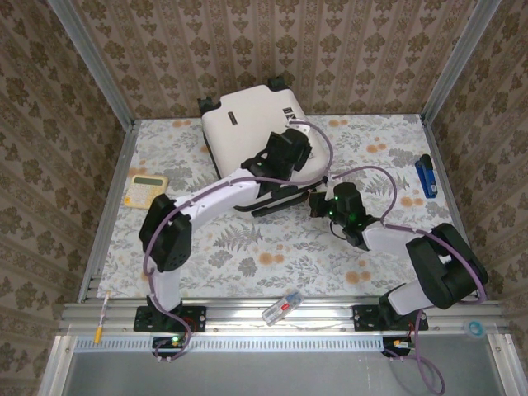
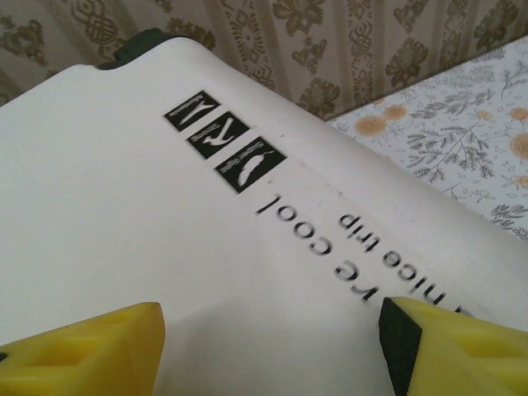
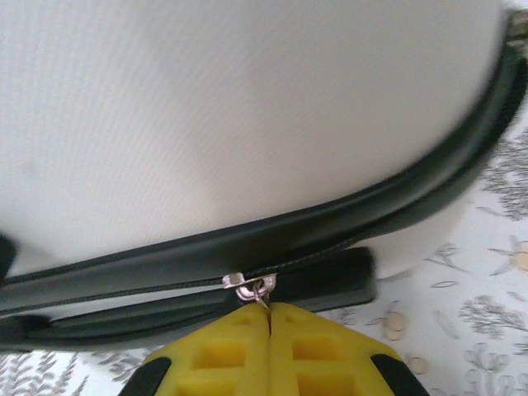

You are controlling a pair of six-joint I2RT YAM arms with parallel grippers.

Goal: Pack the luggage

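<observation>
The luggage (image 1: pixel 247 136) lies flat at the back of the table (image 1: pixel 272 256), open tabletop in front. The left gripper (image 2: pixel 272 342) hangs over its white lid, fingers spread wide, empty — the right gripper (image 3: pixel 268 318) is pinched tight on the zipper pull (image 3: pixel 262 290) at the near seam.

Floral-clothed table (image 1: pixel 272 247); luggage (image 1: pixel 247 132), calculator (image 1: pixel 146 189), blue object (image 1: pixel 426 176) atop
</observation>
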